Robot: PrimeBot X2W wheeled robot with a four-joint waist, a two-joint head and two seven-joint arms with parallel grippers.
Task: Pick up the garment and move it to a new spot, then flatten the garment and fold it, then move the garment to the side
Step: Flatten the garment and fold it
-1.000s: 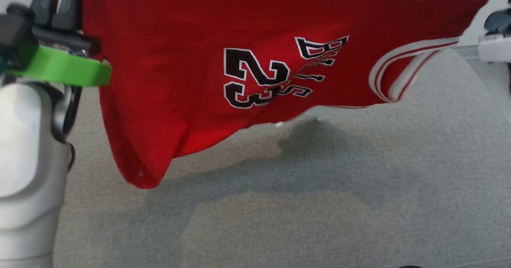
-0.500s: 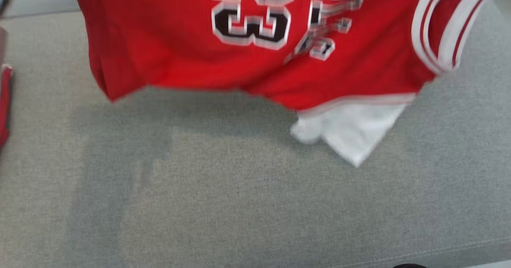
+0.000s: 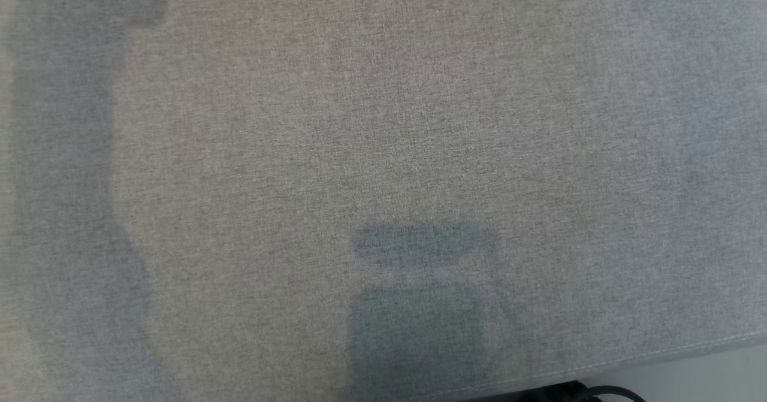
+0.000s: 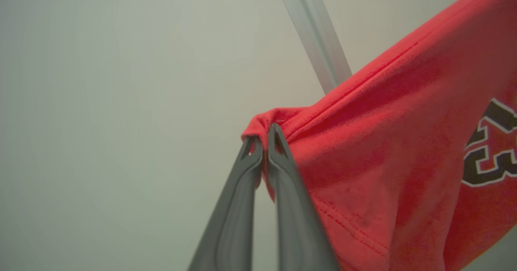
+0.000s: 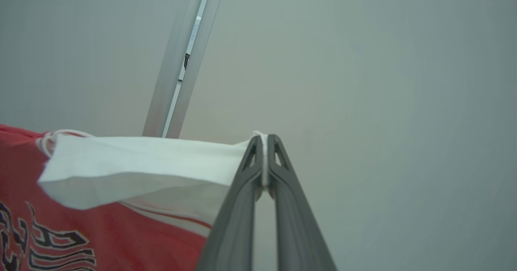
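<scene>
Red garment [image 4: 383, 162] | pinched by left hand [image 4: 264, 137], right hand [image 5: 264, 139] | apparently aloft

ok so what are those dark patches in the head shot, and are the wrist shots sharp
Head view: soft shadows on the grey cloth surface, a blocky one low centre and a long one down the left, no glare. Left wrist view: left gripper and red garment slightly soft and grainy. Right wrist view: right gripper fairly crisp, even light.
</scene>
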